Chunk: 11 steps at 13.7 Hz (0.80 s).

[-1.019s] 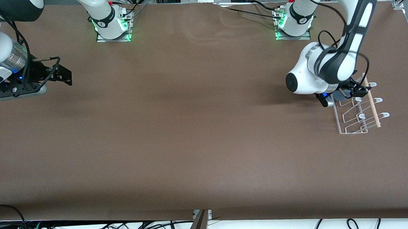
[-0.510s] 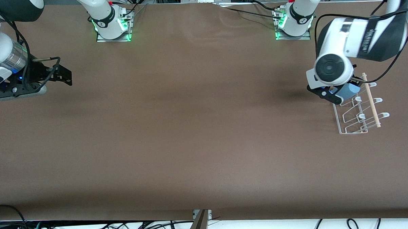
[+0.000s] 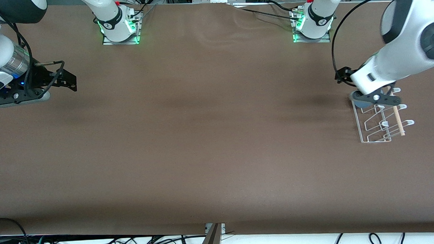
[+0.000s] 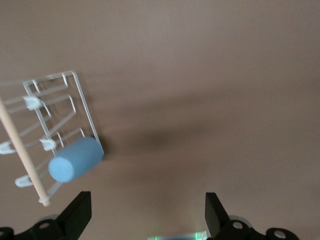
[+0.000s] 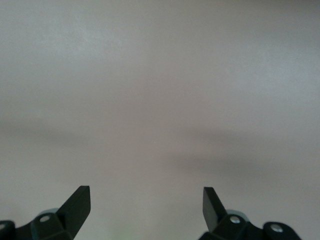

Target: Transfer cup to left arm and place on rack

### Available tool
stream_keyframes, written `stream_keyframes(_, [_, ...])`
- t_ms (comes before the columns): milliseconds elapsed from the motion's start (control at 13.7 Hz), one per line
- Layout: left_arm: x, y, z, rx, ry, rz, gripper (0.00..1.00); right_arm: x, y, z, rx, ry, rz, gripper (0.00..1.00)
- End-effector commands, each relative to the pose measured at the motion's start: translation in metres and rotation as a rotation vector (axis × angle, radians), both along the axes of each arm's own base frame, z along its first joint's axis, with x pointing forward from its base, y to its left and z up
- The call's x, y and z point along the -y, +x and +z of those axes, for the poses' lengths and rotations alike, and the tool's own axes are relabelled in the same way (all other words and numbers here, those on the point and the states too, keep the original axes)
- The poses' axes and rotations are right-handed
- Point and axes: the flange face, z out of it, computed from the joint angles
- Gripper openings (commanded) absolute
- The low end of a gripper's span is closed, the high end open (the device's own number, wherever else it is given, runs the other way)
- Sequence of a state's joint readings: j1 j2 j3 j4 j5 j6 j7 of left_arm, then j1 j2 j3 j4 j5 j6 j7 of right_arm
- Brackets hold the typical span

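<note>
Cup (image 4: 75, 160) lies tilted on rack (image 4: 85, 107), at end farthest from front camera. Left gripper (image 4: 145, 215) above it, fingers spread, empty. Right gripper (image 5: 145, 210) waits, fingers spread. Cup likely light, smooth, rigid; grip across sidewall.

I see a wide brown surface (image 3: 210, 136), bare from the right arm's end across the middle, so a gripper can pass freely there. The only obstacles cluster at the left arm's end: the white wire rack (image 3: 377, 125) with its upright loops and a wooden rod (image 3: 397, 115) across it, and the light-blue cup (image 4: 75, 160) lying tilted on the rack's end farther from the front camera. The left gripper (image 4: 148, 215) hangs over that end, fingers spread wide with nothing between them. The right gripper (image 5: 146, 207) waits over bare surface at the right arm's end, fingers apart.
</note>
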<state>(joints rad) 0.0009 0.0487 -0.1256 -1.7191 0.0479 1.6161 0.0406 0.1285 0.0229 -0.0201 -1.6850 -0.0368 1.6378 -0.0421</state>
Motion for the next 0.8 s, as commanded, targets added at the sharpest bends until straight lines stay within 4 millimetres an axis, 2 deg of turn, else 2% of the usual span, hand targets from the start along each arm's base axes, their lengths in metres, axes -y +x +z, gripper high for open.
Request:
stream_keyframes(0, [-0.012,-0.009,0.055,0.197,-0.042,0.051,1.0,-0.002,0.002,0.005,0.002,-0.008,0.006,0.99])
stream_keyframes(218, [-0.027,-0.008,0.058,0.203,-0.053,0.084,1.0,-0.002,0.002,0.005,0.002,-0.008,0.006,0.99])
stream_keyframes(728, [-0.025,-0.001,0.05,0.19,-0.02,0.071,1.0,-0.002,0.002,0.005,0.0,-0.008,0.006,0.99])
